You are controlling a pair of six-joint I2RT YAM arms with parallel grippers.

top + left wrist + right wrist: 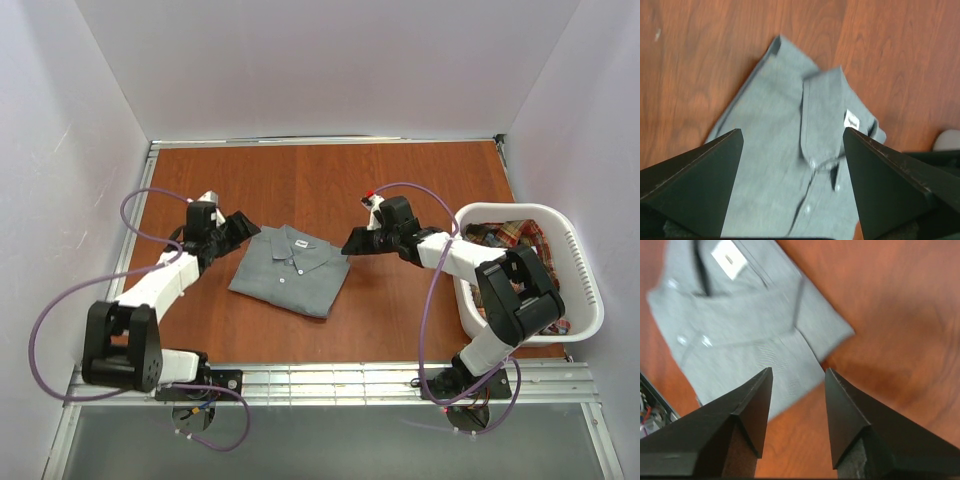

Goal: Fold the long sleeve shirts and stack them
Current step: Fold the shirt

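From above, a plain mid-grey collared cloth shirt (290,270) lies folded on the reddish-brown wooden table (420,180). The left pincer (243,228) sits at the grey shirt's far-left corner, and the right pincer (350,243) just off its right edge. Only this view shows, well right of the grey shirt, a white slotted plastic basket (588,280) holding a red, navy and yellow plaid shirt (510,235).

The left wrist view shows its pincer spread wide and empty above the collar, and brings out a white neck label (852,120) and small buttons (812,163).

The right wrist view shows its pincer parted, gripping nothing, over the grey shirt's edge.

Grey shirt (290,270) folded flat, plaid shirt (507,237) crumpled
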